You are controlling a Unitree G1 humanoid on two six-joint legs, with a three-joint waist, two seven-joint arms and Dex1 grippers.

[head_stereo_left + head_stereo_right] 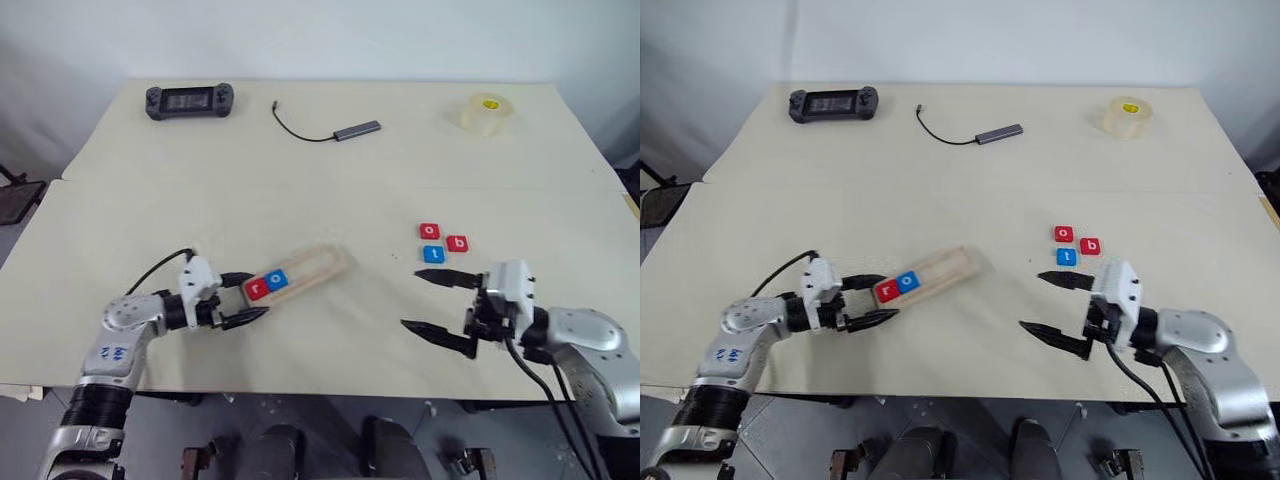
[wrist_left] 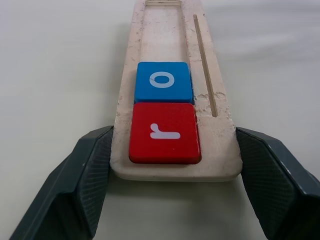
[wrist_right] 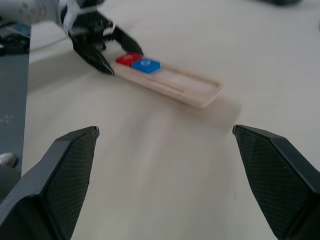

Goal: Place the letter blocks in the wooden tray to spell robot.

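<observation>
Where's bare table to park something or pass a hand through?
Widest bare patch: mid-table, between the wooden tray and the three loose blocks, reaching back toward the cable adapter. Also bare: behind the left gripper, up to the game console. Crowded: the tray's near end, flanked by the left gripper's fingers, and around the blocks beside the open right gripper.

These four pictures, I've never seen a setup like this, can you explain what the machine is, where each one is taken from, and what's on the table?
It is a humanoid robot with two arms, each ending in a two-fingered black gripper. Two pictures come from its head, looking down over the table; the other two come from cameras on each wrist.

The left gripper has its fingers on either side of the end of the wooden tray, which already holds a red r block and a blue o block. The right gripper is open and empty. Three loose blocks wait nearby. Farther back lie a game controller, a cable adapter and a tape roll.
</observation>
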